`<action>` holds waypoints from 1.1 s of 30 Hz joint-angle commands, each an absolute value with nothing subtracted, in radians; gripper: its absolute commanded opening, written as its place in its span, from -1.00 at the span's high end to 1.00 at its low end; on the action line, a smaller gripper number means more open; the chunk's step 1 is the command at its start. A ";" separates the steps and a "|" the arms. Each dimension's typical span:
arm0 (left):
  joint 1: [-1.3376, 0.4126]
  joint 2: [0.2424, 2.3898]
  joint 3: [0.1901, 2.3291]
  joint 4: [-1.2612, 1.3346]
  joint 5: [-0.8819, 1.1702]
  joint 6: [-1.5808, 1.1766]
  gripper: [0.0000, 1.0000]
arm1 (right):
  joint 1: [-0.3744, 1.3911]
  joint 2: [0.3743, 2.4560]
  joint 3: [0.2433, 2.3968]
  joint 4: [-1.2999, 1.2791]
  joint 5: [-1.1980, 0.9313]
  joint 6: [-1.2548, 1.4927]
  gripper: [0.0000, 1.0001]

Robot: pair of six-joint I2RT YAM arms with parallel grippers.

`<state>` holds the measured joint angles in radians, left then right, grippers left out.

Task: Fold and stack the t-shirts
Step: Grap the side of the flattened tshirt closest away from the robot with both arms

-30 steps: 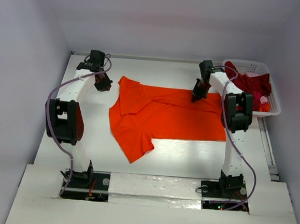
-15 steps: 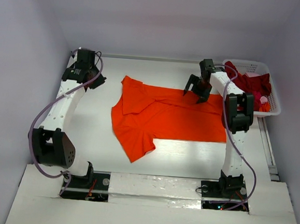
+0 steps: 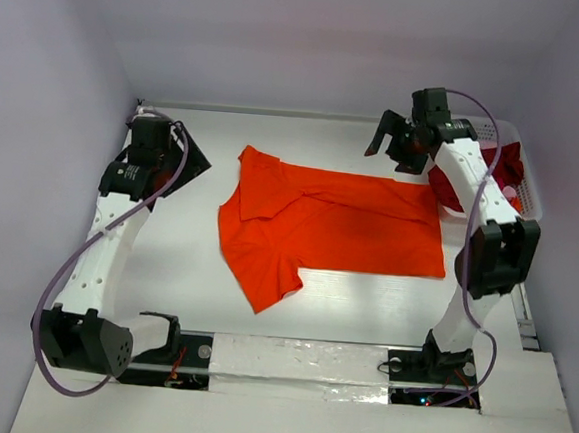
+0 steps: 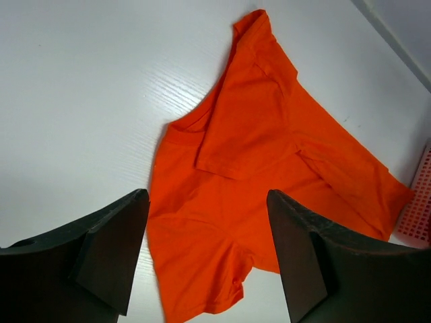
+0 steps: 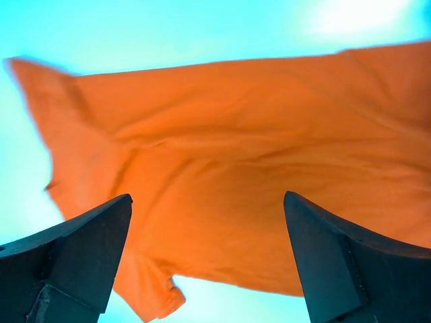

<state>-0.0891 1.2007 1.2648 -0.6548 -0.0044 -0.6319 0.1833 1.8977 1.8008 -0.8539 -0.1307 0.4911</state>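
Fingers [image 4: 108, 249] of the left gripper [image 4: 205, 202] stand apart on nothing, and the right gripper [image 5: 207, 198] gapes wide and empty too, both lifted clear of the cloth, I'd judge to pick a fresh hold. Below them the orange t-shirt [image 3: 339, 225] lies on the table [image 3: 362, 313], one flap folded across its chest and a sleeve poking toward the bases. Farther off, the crimson t-shirt [image 3: 507, 165] sits bunched in the white basket [image 3: 530, 180], parked out of the way for later.

White lattice basket [image 3: 531, 203] at the white table's [image 3: 362, 313] far right corner — pale walls [image 3: 314, 38] all round
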 commanded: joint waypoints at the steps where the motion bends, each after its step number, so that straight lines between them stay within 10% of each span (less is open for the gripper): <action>1: -0.147 1.190 1.286 -0.649 -0.006 -0.617 -0.35 | 0.239 1.780 1.804 -0.845 -0.118 0.442 -0.99; 10: -0.305 1.025 0.941 -0.543 0.247 -0.804 0.20 | 0.259 1.456 1.455 -0.858 0.023 0.474 -0.87; 17: -0.319 0.750 0.856 -0.610 0.298 -0.853 -0.09 | 0.259 1.176 1.163 -0.727 0.049 0.627 -0.76; 33: -0.337 0.929 0.664 -0.706 0.422 -0.769 0.36 | 0.236 1.043 0.865 -0.680 0.052 0.807 -0.79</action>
<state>-0.3267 0.8951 0.6449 -0.7406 0.3817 -0.8070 0.2520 1.0668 0.8711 -0.7395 0.0345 0.7517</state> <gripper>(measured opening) 0.328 0.892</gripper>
